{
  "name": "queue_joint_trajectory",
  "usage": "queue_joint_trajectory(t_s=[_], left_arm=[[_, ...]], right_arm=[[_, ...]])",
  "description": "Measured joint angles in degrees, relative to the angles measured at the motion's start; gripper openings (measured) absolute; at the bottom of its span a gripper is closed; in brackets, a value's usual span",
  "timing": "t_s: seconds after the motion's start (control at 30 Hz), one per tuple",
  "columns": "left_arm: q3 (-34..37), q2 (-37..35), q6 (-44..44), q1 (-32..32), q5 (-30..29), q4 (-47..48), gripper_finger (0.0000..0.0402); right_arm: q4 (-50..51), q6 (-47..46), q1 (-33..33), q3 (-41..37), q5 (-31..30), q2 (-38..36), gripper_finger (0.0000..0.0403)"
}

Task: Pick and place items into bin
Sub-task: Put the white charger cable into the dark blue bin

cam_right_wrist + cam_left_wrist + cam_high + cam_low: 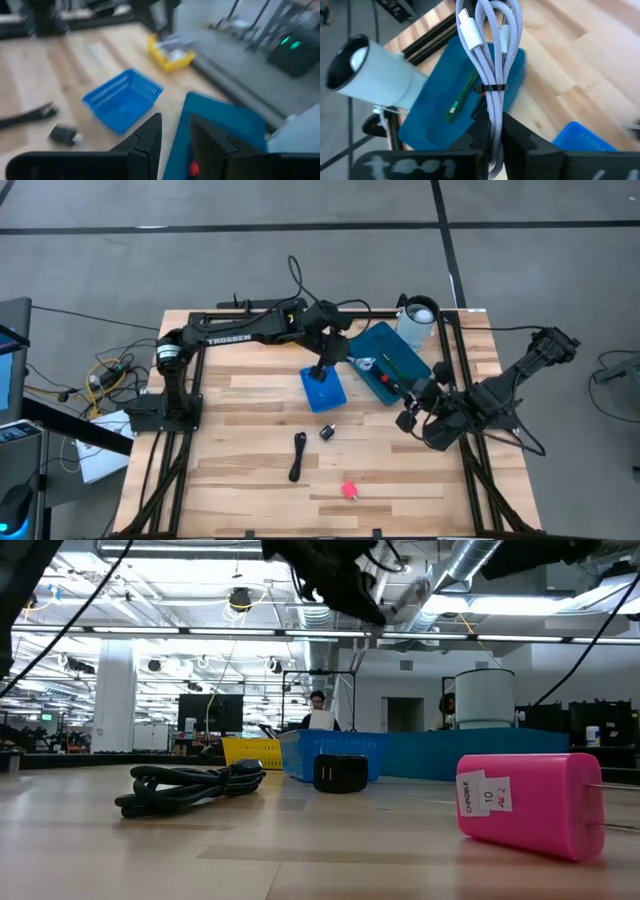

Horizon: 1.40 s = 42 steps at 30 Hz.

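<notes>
My left gripper (pixel 493 134) hangs above the teal tray (pixel 440 120), shut on a bundled grey-white braided cable (pixel 492 55); the high view shows it (pixel 345 358) between the blue basket (pixel 322 388) and the tray (pixel 392 360). A green pen (pixel 462 95) lies in the tray. My right gripper (pixel 175 125) hovers open and empty by the tray's near right side (pixel 408 412). On the table lie a black coiled cord (pixel 298 456), a small black charger (pixel 327 432) and a pink block (pixel 349 490). My left gripper pinches the grey-white cable bundle between its two fingers at the looped end (pixel 494 112), just past its black tie (pixel 490 88). The strands run along the fingers and out beyond them to the white plugs (pixel 466 26). The bundle is lifted clear, over the tray.
A white cylinder (pixel 418 320) stands at the table's far right corner beside the tray. Black frame rails (pixel 455 350) run along the table's edges. Bare wood lies open on the near left. A yellow bin (pixel 170 52) sits on the table behind the blue basket.
</notes>
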State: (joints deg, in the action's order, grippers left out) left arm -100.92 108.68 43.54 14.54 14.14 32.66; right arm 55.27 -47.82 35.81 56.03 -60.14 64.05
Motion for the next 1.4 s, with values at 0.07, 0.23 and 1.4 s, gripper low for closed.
queue_joint_trajectory(t_s=[0.07, 0.23, 1.4], left_arm=[[0.00, -1.21, -0.71, -0.88, 0.35, 0.93, 0.0016], [0.00, -4.59, -1.43, -4.14, 0.32, 3.31, 0.0016], [15.69, -19.90, -15.01, -14.66, -1.00, -17.38, 0.0011]], right_arm=[[-3.62, 3.96, -1.01, 0.00, -2.64, 0.00, 0.0096], [-14.23, 15.43, -3.64, 0.02, -3.07, 0.00, 0.0116], [-63.46, 58.99, -13.25, 0.02, 20.07, 3.87, 0.0219]])
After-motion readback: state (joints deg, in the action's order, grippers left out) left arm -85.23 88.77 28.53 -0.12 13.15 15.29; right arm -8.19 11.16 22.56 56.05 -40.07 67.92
